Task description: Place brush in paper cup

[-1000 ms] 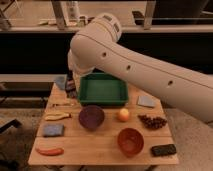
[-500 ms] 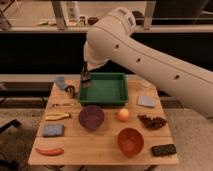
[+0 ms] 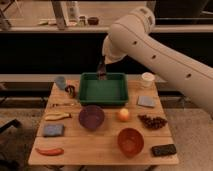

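My gripper hangs from the big white arm over the back edge of the green tray. It looks shut on a dark, narrow thing that points down from it, which I take for the brush. The white paper cup stands upright at the table's back right, to the right of the tray and well apart from the gripper. Nothing shows inside the cup.
A blue-grey cup and a small dark object sit left of the tray. Also on the table are a thin stick, banana, blue sponge, red chili, purple bowl, orange bowl, orange fruit, grapes, grey sponge and black block.
The gripper has moved right from beside the blue-grey cup, to above the tray's back edge. The objects on the table have not shifted.
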